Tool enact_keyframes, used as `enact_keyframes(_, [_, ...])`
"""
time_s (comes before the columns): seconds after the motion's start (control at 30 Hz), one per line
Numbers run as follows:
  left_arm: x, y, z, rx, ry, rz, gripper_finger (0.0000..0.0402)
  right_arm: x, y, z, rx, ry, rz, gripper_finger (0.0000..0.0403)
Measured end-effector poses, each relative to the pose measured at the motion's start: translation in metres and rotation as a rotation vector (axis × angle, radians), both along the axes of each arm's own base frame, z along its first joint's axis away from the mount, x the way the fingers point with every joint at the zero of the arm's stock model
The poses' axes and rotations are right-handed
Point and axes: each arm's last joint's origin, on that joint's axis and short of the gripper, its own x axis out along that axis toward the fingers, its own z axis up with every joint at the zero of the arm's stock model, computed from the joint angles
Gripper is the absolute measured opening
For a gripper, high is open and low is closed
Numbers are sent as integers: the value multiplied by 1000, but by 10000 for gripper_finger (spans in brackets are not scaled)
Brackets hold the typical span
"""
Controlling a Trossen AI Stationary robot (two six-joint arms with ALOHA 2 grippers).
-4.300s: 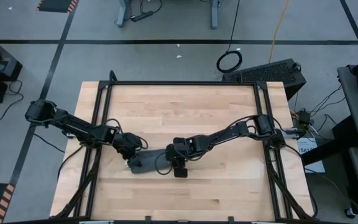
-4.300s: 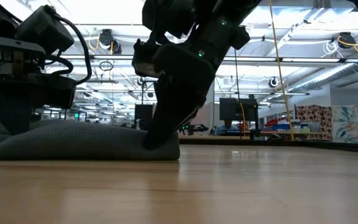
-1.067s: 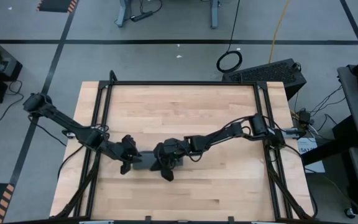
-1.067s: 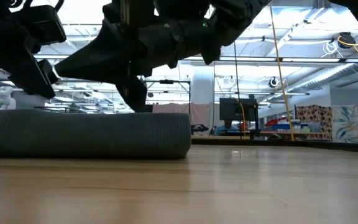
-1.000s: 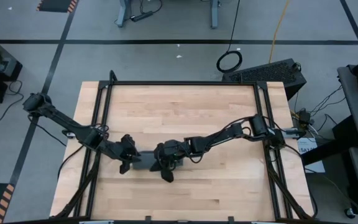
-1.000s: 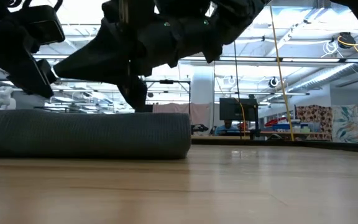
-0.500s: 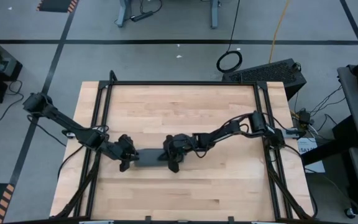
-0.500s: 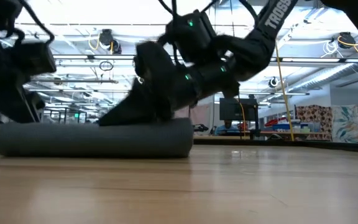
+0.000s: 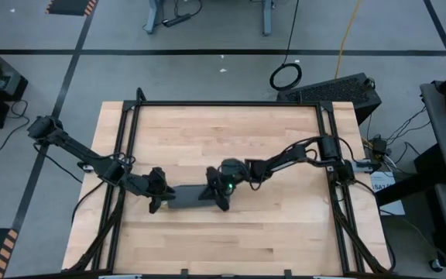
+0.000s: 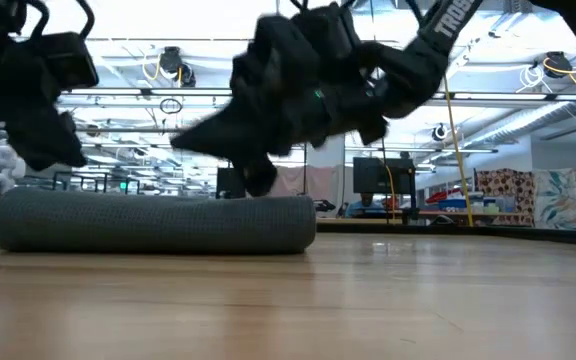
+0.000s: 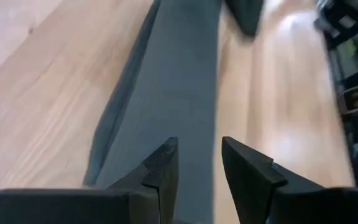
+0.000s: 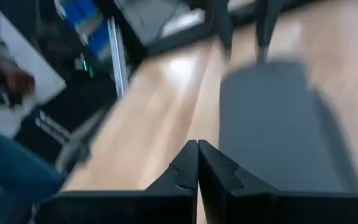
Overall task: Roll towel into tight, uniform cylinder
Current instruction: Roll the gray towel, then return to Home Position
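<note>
Look at your wooden table (image 9: 231,139). The towel (image 10: 153,222) lies on it as a long grey roll, near the middle, a bit to the left. Your left gripper (image 11: 196,163) is over the roll's left end, fingers a little apart, holding nothing. Your right gripper (image 12: 197,163) is above the right end, fingers pressed together. Behind the table you see a big room with bright ceiling lights (image 10: 168,62).

Motion blur smears the right gripper (image 10: 258,170) above the dark grey rolled cloth towel (image 10: 153,222), its white tag hidden.
</note>
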Motion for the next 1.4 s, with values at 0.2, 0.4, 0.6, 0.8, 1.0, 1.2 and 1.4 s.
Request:
enact_keyframes(0.2, [2, -1, -1, 7, -59, -12, 127, -20, 11, -30, -84, 51, -53, 0])
enact_keyframes(0.4, [-3, 4, -25, 101, -3, 24, 127, -44, 5, -55, -185, 90, -98, 0])
enact_keyframes(0.6, [5, 5, -12, 144, -162, 106, 127, -53, -4, -56, -98, -4, -65, 0])
enact_keyframes(0.8, [15, 5, 11, 128, -392, 131, 127, -57, -22, 13, 5, -107, -114, 0])
enact_keyframes(1.0, [18, 6, 26, 316, -546, 112, 127, -82, -31, 64, -205, -68, -155, 0])
enact_keyframes(1.2, [17, 2, 30, 472, -603, 14, 127, -112, -19, 100, -362, -39, -95, 0])
enact_keyframes(1.4, [11, 0, 31, 466, -764, -99, 124, -160, -12, 117, -431, -122, 0, 0])
